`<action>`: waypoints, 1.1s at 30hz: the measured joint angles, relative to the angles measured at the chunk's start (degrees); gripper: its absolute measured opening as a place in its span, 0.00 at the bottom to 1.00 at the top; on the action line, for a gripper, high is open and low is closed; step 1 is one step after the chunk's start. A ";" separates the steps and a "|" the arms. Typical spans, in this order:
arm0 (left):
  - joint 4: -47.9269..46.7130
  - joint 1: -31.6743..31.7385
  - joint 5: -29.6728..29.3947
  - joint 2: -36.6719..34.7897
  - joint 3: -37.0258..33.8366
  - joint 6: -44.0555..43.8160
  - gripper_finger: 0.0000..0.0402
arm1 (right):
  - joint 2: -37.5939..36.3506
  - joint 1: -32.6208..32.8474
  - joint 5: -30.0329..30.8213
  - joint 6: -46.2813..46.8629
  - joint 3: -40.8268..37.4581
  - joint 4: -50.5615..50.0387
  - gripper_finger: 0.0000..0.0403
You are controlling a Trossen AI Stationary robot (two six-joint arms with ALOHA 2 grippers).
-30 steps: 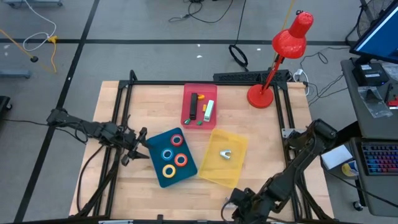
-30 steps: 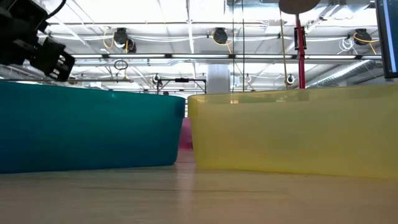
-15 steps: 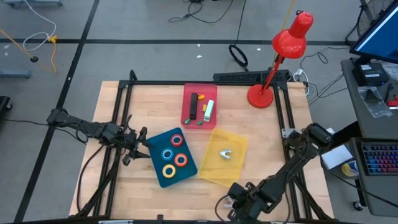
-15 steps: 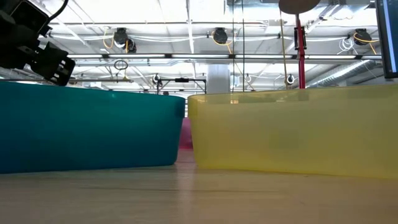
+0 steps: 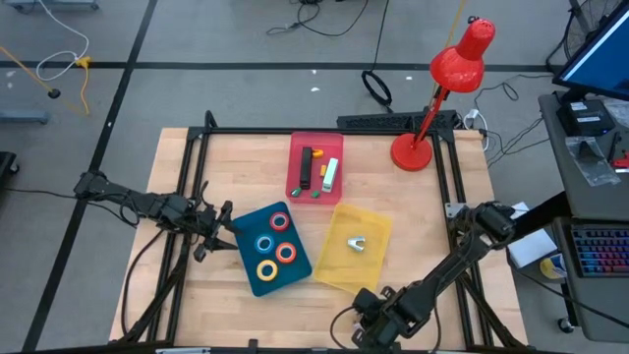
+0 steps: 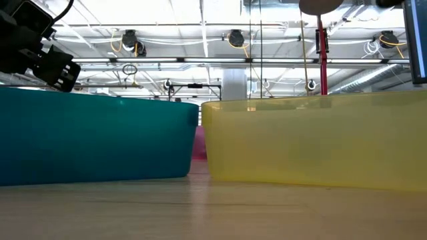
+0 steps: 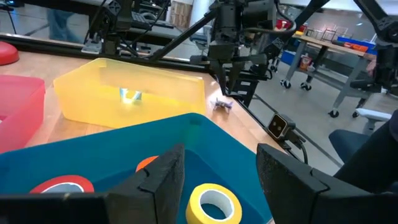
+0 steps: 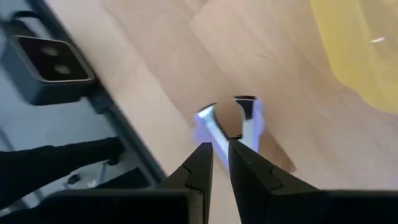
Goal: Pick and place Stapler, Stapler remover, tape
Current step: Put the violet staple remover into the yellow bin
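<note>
in the high view the wooden surface (image 5: 413,211) fills the middle of the frame. the blue tray (image 5: 246,221) sits lower centre-left and holds the four tape rolls (image 5: 275,247): blue, yellow and two red-orange rings. just right of it the yellow tray (image 5: 369,270) holds a stapler remover (image 5: 357,243). above both, at centre, the pink tray (image 5: 295,187) carries the stapler (image 5: 306,169) and a pale block beside it. a red lamp (image 5: 447,88) stands at the upper right of the surface.

the left hand (image 5: 212,233) hovers at the blue tray's left edge, its fingers spread apart with nothing between them; its wrist view looks over the yellow roll. the right hand (image 5: 366,317) is low at the bottom edge of the frame, below the yellow tray. in its wrist view its fingers (image 8: 200,165) stand nearly together just above a second, small metal stapler remover (image 8: 227,121) lying on the bare wood, without holding it.
</note>
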 joint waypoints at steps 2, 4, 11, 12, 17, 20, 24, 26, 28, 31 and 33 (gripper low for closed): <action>0.01 0.01 0.00 0.00 0.01 -0.16 0.49 | 0.47 0.00 0.09 0.22 0.00 0.03 0.11; 0.04 0.01 0.00 0.00 0.01 -0.19 0.49 | 0.94 0.00 0.22 0.22 0.00 0.29 0.11; 0.07 0.00 0.02 -0.01 0.06 -0.79 0.49 | 2.35 -0.24 0.08 -0.42 -0.01 0.15 0.11; 0.04 0.01 0.02 0.00 0.06 -0.80 0.49 | 2.32 -0.26 0.22 -1.03 -0.21 0.61 0.11; 0.09 0.00 0.02 0.00 0.06 -0.80 0.49 | 2.30 -0.46 0.30 -1.53 -2.08 4.73 0.11; 0.09 0.01 0.02 0.00 0.06 -0.80 0.49 | 2.26 -0.48 0.23 -1.43 -4.28 9.04 0.11; 0.09 0.01 0.04 0.00 0.06 -1.22 0.49 | 2.13 -0.47 0.08 -1.40 -7.39 16.69 0.11; 0.09 0.01 0.04 0.00 0.06 -1.59 0.49 | 2.11 -0.45 -0.06 -1.35 -8.51 19.47 0.11; 0.09 0.01 0.04 0.00 0.06 -1.71 0.49 | 2.06 -0.44 0.07 -1.35 -9.80 22.03 0.11; 0.09 -0.01 0.04 0.00 0.06 -1.80 0.49 | 2.00 -0.50 0.10 -1.30 -11.37 25.14 0.11; 0.09 0.00 0.04 0.00 0.06 -1.83 0.49 | 2.00 -0.50 0.08 -0.83 -12.04 26.75 0.11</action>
